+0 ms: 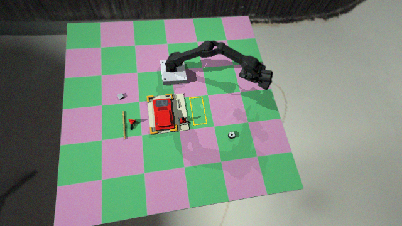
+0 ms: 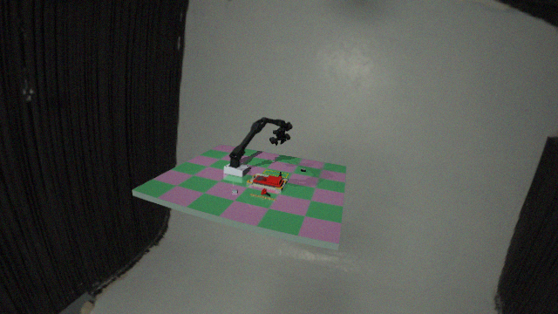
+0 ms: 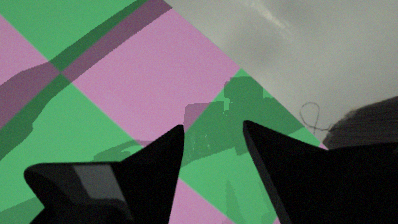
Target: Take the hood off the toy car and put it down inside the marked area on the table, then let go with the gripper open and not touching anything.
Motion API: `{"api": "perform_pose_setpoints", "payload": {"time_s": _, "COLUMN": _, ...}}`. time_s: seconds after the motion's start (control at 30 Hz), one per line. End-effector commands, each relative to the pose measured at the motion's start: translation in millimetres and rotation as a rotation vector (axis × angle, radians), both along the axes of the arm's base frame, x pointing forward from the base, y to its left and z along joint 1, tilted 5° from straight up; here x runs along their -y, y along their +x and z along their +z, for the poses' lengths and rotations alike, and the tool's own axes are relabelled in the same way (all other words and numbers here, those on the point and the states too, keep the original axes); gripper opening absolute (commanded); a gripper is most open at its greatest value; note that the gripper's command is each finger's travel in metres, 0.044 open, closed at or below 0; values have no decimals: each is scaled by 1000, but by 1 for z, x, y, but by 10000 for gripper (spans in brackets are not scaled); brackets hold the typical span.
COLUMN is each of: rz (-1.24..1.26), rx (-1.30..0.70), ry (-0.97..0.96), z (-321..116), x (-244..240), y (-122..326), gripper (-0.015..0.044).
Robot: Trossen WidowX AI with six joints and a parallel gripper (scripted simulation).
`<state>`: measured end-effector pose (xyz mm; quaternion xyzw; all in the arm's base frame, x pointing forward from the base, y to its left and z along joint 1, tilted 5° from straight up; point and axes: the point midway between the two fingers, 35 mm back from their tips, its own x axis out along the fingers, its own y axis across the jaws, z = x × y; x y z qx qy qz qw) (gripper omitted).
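The red toy car [image 1: 162, 110] [image 2: 262, 179] sits in a pale holder with orange corners, near the arm's base. A raised red block [image 1: 164, 120] [image 2: 275, 180], which looks like the hood, is on the car at the end farther from the base. The marked area is a thin yellow outline [image 1: 196, 96] [image 2: 276, 171] on the table, to the right of the car in the top view, with nothing lying in it. My gripper [image 1: 267, 80] [image 2: 280, 141] [image 3: 213, 128] is open and empty, high above the table's right side, away from the car.
A pale strip [image 1: 180, 103] beside the car bears a small red and black piece [image 1: 183, 120]. Left of the car are another red and black piece [image 1: 132, 122], a yellow stick [image 1: 124, 125] and a grey cube [image 1: 120, 96]. A small wheel [image 1: 232, 135] lies beyond the outline.
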<state>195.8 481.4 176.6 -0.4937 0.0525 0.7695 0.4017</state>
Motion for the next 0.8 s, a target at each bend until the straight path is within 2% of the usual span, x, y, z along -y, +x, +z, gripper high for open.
{"api": "perform_pose_setpoints", "payload": {"time_s": 0.0, "rz": -9, "rx": -2, "ry": -3, "z": 0, "x": 2, "y": 2, "gripper": 246}}
{"api": "perform_pose_setpoints", "payload": {"time_s": 0.23, "rz": -345, "rx": -76, "ry": -99, "z": -11, "x": 68, "y": 83, "gripper": 430}}
{"api": "perform_pose_setpoints", "payload": {"time_s": 0.27, "rz": -394, "rx": -88, "ry": -112, "z": -13, "x": 79, "y": 93, "gripper": 440}}
{"api": "perform_pose_setpoints", "payload": {"time_s": 0.53, "rz": -837, "rx": -198, "ry": -214, "z": -27, "x": 190, "y": 167, "gripper": 440}}
{"api": "perform_pose_setpoints", "payload": {"time_s": 0.77, "rz": -1246, "rx": -316, "ry": -289, "z": -40, "x": 300, "y": 201, "gripper": 440}}
